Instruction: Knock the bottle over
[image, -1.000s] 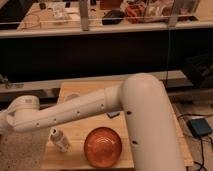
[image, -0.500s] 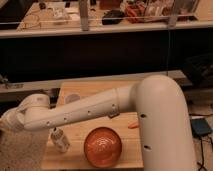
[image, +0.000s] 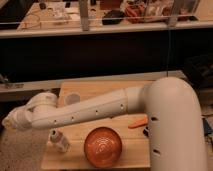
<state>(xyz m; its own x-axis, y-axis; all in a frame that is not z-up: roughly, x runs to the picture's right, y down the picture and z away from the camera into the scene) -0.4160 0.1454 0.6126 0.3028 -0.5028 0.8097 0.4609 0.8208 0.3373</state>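
Note:
The bottle (image: 59, 141) is small and whitish with a rounded white cap. It sits near the front left corner of the wooden table (image: 125, 90), left of the orange bowl (image: 103, 147). It looks tilted, cap toward the upper left; I cannot tell if it is lying down. My white arm (image: 100, 112) reaches from the right across the table, passing just behind and above the bottle. The gripper (image: 10, 121) is at the arm's far left end, past the table's left edge, up and left of the bottle.
A short white cup (image: 73, 98) stands at the table's back left, partly behind the arm. A small orange object (image: 137, 123) and a dark bar (image: 146, 132) lie right of the bowl. A dark shelf unit (image: 100, 50) runs behind the table.
The arm's large elbel section has swung right and the forearm now stretches further right across the table. The gripper end stays near the left edge. The bottle and bowl have not moved.

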